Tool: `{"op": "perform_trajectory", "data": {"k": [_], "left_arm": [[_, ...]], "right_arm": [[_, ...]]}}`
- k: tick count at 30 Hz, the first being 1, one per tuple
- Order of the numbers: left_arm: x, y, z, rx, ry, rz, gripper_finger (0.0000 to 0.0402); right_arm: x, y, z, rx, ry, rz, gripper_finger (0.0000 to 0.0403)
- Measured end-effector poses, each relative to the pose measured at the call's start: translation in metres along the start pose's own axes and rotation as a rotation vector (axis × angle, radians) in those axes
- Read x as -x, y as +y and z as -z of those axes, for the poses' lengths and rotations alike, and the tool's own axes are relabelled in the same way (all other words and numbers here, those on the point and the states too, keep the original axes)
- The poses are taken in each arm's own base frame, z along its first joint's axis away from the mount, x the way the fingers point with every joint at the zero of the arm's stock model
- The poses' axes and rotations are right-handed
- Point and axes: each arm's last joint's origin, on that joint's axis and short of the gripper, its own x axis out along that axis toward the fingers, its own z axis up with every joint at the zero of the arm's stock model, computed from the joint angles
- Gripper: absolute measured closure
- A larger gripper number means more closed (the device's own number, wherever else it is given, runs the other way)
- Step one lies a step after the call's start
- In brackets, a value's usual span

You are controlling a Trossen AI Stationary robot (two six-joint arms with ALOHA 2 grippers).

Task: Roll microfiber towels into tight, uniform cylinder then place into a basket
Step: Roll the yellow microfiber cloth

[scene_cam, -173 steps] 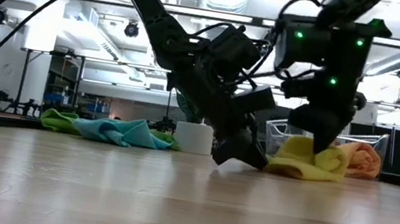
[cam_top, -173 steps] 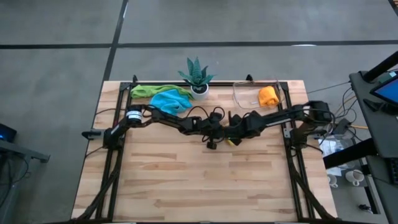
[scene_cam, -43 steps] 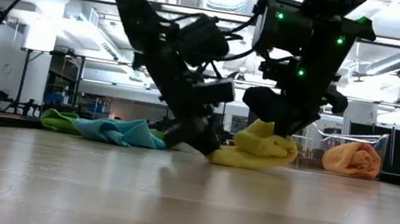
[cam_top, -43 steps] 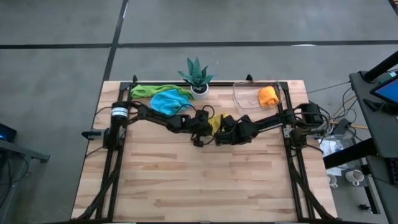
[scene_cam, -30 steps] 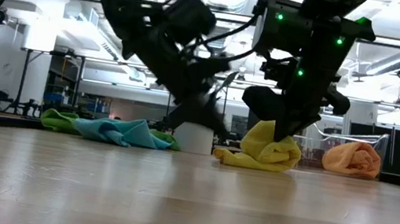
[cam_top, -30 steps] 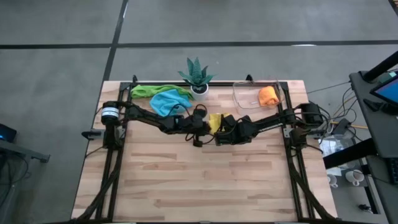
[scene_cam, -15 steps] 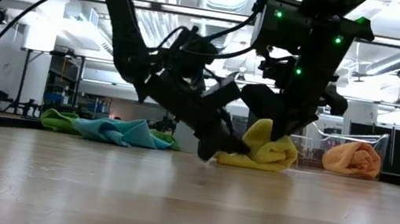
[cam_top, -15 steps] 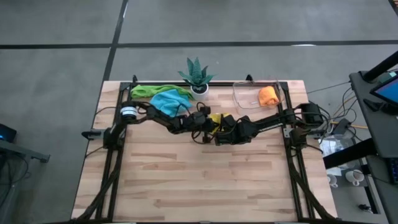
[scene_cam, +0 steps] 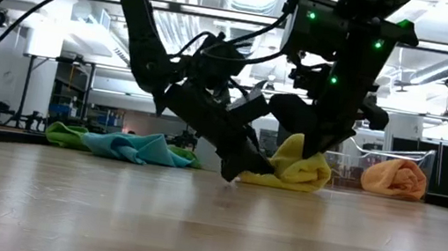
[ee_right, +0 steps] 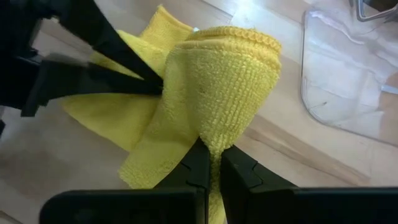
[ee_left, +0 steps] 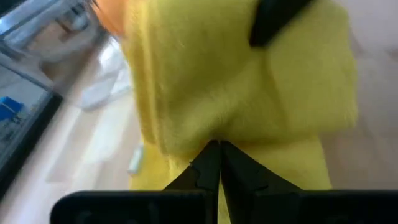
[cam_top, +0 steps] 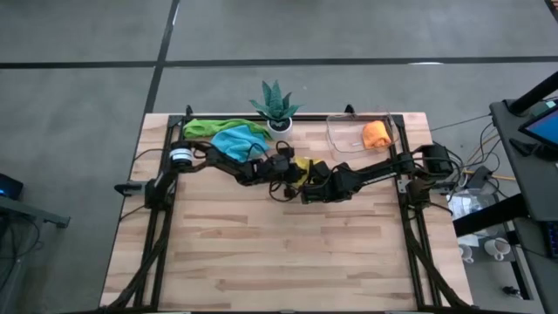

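- Since half a second ago almost nothing has shifted: both hands stay at the yellow towel (cam_top: 302, 166) near the middle of the desk (cam_top: 288, 253), and the left arm's elbow has only edged slightly.
- Left hand (scene_cam: 233, 170) reaches in low from the left, its fingers pressed together with the tips at the base of the yellow towel; the left wrist view shows the closed tips (ee_left: 214, 155) right against the yellow cloth.
- Right hand (ee_right: 209, 163) comes in from the right, its fingers pinching a loosely rolled fold of the yellow towel, which rises as a bunched hump while its loose end lies flat on the desk.
- Orange towel (cam_top: 376, 134) sits bundled inside the clear basket (cam_top: 336, 139) at the far right of the desk, well apart from the hands.
- Light blue towel (cam_top: 234, 140) and green towel (cam_top: 205, 127) lie crumpled together at the far left edge, just beside the potted plant (cam_top: 276, 106).
- In the right wrist view a corner of the basket (ee_right: 348, 74) shows near the yellow towel, not touching it.
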Motion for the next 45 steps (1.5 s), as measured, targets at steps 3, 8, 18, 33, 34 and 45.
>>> {"op": "perform_trajectory", "data": {"k": [3,8,18,33,34,45], "left_arm": [[0.008,0.004,-0.006,-0.013,0.048,-0.01,0.0402],[0.018,0.009,-0.016,-0.011,0.041,-0.025,0.0402],[0.003,0.001,-0.011,0.005,-0.084,0.07,0.0402],[-0.023,0.013,0.007,0.045,-0.051,0.032,0.0402],[-0.024,0.014,0.008,0.049,-0.05,0.03,0.0402],[-0.024,0.014,0.009,0.054,-0.039,0.029,0.0402]], "right_arm": [[0.0,0.0,0.0,0.003,0.0,-0.001,0.039],[0.0,0.0,0.0,0.003,-0.001,-0.003,0.039],[0.0,0.001,0.0,0.0,-0.002,-0.006,0.039],[0.0,0.004,-0.002,-0.025,-0.014,-0.04,0.039],[0.0,0.005,-0.003,-0.02,-0.019,-0.05,0.039],[0.002,0.017,-0.011,0.023,-0.09,-0.154,0.039]]}}
